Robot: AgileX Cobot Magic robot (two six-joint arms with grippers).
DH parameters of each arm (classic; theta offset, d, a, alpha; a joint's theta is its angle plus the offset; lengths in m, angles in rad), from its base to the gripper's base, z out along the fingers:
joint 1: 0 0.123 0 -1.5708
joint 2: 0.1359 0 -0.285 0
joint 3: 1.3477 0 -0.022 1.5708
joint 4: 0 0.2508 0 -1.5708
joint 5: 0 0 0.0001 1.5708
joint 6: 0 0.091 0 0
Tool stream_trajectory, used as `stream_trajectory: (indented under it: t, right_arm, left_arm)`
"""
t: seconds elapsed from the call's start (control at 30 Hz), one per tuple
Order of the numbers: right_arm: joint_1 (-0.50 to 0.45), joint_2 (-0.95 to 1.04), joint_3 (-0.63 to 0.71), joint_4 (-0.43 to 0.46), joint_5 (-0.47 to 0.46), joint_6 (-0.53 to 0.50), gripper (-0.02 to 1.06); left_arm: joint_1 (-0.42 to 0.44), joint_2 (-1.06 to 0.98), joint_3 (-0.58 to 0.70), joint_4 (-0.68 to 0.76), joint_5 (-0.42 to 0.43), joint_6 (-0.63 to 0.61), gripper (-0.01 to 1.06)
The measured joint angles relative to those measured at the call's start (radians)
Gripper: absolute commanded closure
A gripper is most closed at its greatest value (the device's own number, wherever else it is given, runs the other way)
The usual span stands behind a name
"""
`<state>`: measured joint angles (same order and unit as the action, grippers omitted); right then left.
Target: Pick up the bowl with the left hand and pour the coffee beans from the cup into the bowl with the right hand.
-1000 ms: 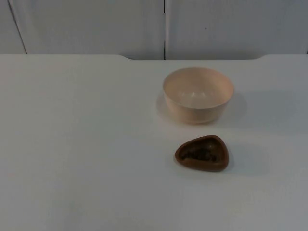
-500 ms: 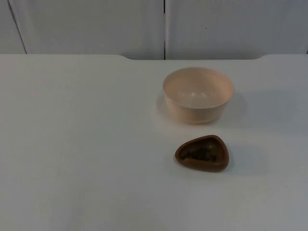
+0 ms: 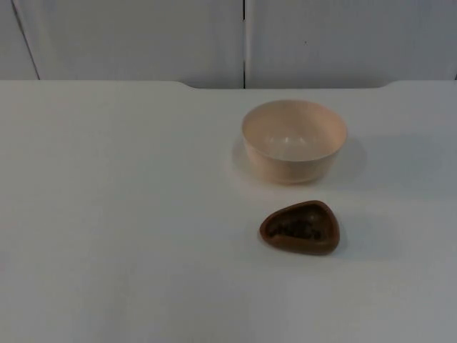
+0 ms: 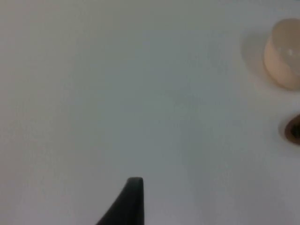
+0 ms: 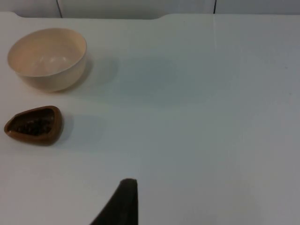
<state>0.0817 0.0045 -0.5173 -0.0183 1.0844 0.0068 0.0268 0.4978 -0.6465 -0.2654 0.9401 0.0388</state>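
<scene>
Currently untouched on bench (image 3: 114, 214): bowl (image 3: 293, 140) at 12 o'clock of bean-filled cup (image 3: 300, 227). Approach bowl rim with left gripper (image 4: 132, 197), cup with right gripper (image 5: 125, 199); finger state: cannot tell.

We record little of the robot's body at this moment. In the left wrist view, one fingertip of the left pincer (image 4: 125, 206) is visible: matte black, smooth, tapering from a broad base to a narrow, squared-off tip, with one straight edge and one gently curved edge. In the right wrist view, one fingertip of the right pincer (image 5: 120, 204) has the same form: matte black, wedge-shaped, ending in a blunt flat tip. We see no screws, labels or markings on either fingertip. We cannot tell how either pincer's fingers are set.
</scene>
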Motion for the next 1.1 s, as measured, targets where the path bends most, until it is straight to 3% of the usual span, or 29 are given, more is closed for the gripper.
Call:
stream_trajectory:
  t: [0.63,1.1]
  right_arm:
    - [0.0,0.0,0.0,0.0,0.0,0.0,-0.01]
    - [0.0,0.0,0.0,0.0,0.0,0.0,-0.01]
  left_arm:
    - [0.0,0.214,-0.241,-0.017,-0.009,0.066,0.0]
    - [0.0,0.373,-0.291,-0.151,-0.009,0.197,0.0]
